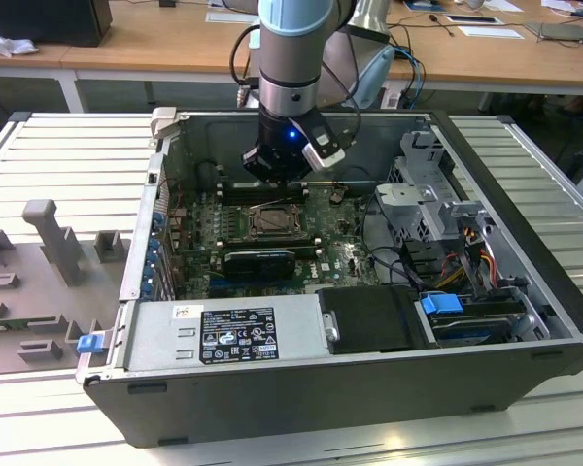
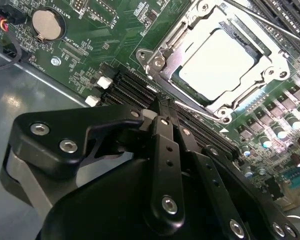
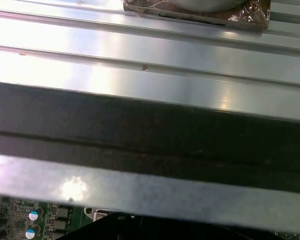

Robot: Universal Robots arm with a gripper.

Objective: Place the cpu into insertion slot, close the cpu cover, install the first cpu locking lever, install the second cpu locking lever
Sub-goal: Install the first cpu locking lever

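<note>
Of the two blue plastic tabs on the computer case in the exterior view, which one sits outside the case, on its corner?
The blue tab at the exterior view's lower left, clipped outside the case corner beside the power supply. The other blue tab sits inside, on the drive bay.

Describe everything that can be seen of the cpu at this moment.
The cpu is a flat square chip with a pale silvery-grey metal top, smooth and unmarked as far as can be seen. It lies flat in the insertion slot on the green board. The cpu cover, a metal frame with a large window, lies closed around it, so the chip's top shows through the window. The gripper is beside the slot and is not touching the chip.
</note>
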